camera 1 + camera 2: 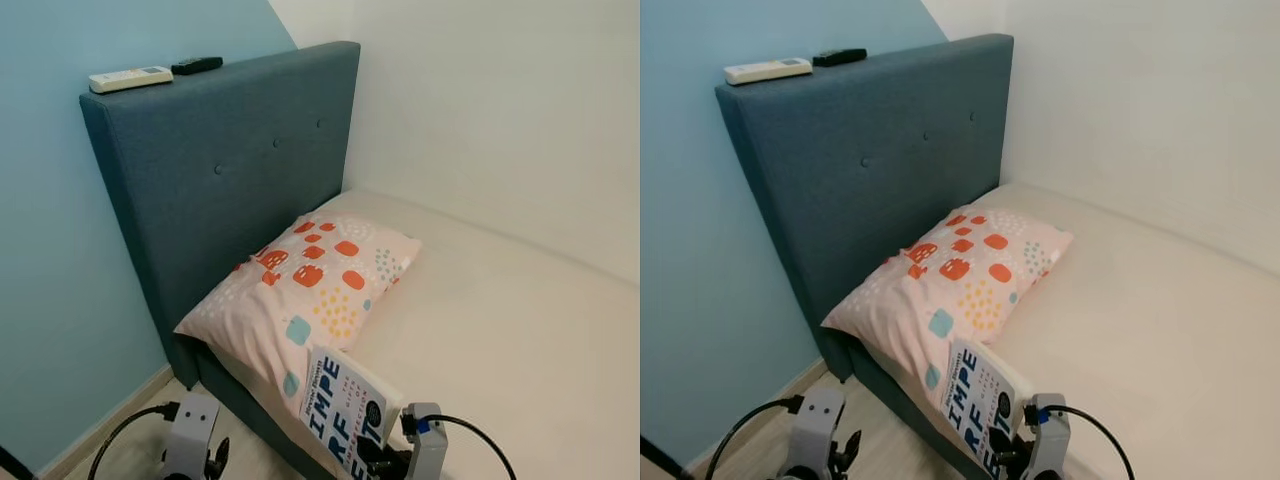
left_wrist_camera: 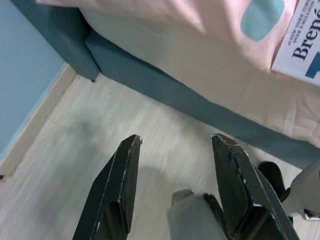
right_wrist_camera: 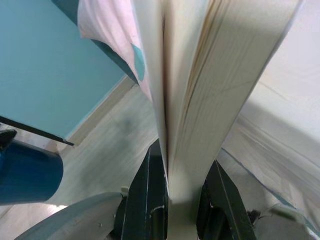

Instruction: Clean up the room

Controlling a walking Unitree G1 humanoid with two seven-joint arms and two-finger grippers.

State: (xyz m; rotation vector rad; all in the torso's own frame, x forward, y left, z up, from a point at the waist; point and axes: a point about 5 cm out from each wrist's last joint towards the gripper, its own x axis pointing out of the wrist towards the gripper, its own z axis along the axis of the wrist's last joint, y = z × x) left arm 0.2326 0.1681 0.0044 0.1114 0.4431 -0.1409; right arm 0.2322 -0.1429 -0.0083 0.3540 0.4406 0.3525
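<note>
The right end effector point(image 1: 1012, 462) is clamped on the lower edge of a book point(image 1: 345, 410), holding it upright at the near corner of the bed point(image 1: 520, 330), just in front of the pillow point(image 1: 305, 290). In the right wrist view the fingers point(image 3: 150, 200) pinch the closed pages near one edge only, so the main risk, as I judge it, is the book pivoting or sliding out under its own weight if the arm swings or tilts; the covers could also fan open and loosen the hold. A second hazard is the book's top corner catching the pillow, which overhangs the bed edge beside it and could be dragged off. The left end effector point(image 2: 175, 190) hangs low beside the bed frame over the floor point(image 2: 100, 150) with its fingers apart and nothing between them; its cable could snag if the robot turns. On the cover, large blue letters read "IMPE" and "RF" below, the rest cut off; the left wrist view shows "Bren" on the white cover. Far from the pillow, atop the headboard point(image 1: 220, 150), lie a white remote point(image 1: 130, 79) and a black remote point(image 1: 196, 65); any print there is too small to read.
</note>
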